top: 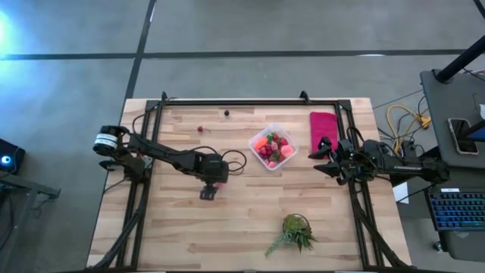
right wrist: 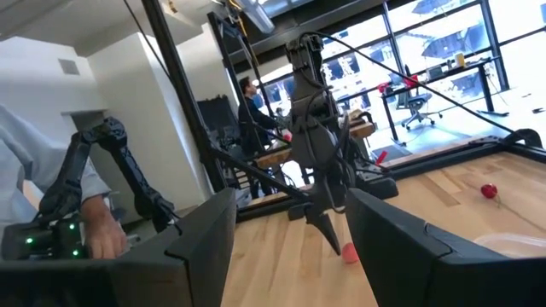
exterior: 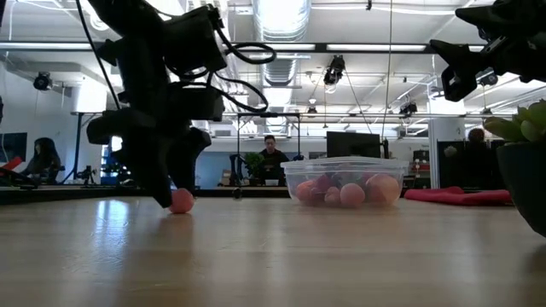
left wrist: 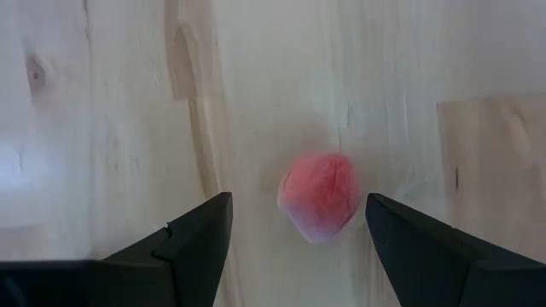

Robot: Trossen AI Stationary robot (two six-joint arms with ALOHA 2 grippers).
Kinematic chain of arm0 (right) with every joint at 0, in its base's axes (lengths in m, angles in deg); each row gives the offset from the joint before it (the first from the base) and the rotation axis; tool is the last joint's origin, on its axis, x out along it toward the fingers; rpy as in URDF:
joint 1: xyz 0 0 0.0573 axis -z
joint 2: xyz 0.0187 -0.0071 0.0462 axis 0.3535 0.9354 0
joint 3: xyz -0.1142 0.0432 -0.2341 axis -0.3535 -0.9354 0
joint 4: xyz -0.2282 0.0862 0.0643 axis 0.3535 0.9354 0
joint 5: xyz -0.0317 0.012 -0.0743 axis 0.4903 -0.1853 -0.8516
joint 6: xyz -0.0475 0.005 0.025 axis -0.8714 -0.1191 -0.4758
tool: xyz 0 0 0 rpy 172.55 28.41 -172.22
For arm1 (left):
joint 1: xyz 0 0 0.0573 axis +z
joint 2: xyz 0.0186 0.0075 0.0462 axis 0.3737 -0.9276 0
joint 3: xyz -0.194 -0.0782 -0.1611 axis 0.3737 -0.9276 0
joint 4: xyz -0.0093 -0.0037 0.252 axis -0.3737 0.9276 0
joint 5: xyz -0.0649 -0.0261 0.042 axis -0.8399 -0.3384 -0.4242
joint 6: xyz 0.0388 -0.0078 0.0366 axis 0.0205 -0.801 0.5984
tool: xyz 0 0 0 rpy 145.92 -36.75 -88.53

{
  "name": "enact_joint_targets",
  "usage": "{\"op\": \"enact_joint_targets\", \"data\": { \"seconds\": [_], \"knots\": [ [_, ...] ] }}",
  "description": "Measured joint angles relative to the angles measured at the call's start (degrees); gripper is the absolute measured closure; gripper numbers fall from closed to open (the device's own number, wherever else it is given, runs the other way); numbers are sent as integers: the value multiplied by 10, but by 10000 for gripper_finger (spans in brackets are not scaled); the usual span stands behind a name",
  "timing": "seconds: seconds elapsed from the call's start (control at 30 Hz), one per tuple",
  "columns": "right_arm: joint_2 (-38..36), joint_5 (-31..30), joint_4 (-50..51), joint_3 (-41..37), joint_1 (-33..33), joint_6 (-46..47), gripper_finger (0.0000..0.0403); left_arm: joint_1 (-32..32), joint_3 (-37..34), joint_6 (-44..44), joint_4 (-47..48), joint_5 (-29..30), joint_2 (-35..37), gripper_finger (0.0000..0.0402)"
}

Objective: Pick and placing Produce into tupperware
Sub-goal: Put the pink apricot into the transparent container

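Observation:
A pink-red berry piece of produce (left wrist: 318,196) lies on the wooden table. My left gripper (left wrist: 299,234) hangs open just above it, pointing steeply down, one finger on each side of the berry and both apart from it. In the low view the berry (exterior: 182,201) sits at the tip of that gripper (exterior: 171,183). The clear tupperware (top: 273,146) stands right of centre with several red, pink and orange pieces in it. My right gripper (top: 320,155) waits open and raised at the table's right side, holding nothing.
A small red piece (top: 200,129) and a dark one (top: 226,113) lie near the far edge. A magenta cloth (top: 324,130) lies right of the tupperware. A green leafy plant (top: 294,231) stands near the front edge. Black frame rails run along the table's sides.

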Motion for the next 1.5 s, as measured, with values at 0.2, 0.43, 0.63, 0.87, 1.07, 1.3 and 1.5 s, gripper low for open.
{"op": "enact_joint_targets", "data": {
  "seconds": [0.2, 0.43, 0.63, 0.87, 1.07, 1.3, 1.5],
  "knots": [
    [0, 0, 0, 0, 0, 0, 188, 0, 0, 0, -25, 0, -2, 146],
    [0, 0, 0, 0, 0, 0, 188, 0, 0, -2, -29, -2, -25, 147],
    [0, 0, 0, 0, 0, 0, 188, -1, 8, -2, -23, -5, -31, 190],
    [0, 0, 0, 0, 0, 0, 188, 0, 11, -2, -25, 3, -28, 277],
    [1, 0, 0, 0, 0, 0, 188, 0, 10, -2, -15, 2, -22, 306],
    [1, 0, 0, 0, 0, 0, 188, 0, 43, 48, -17, 65, 4, 304],
    [1, 0, 0, 0, 0, 0, 188, 22, 124, 199, -88, 116, 23, 303]
  ]
}}
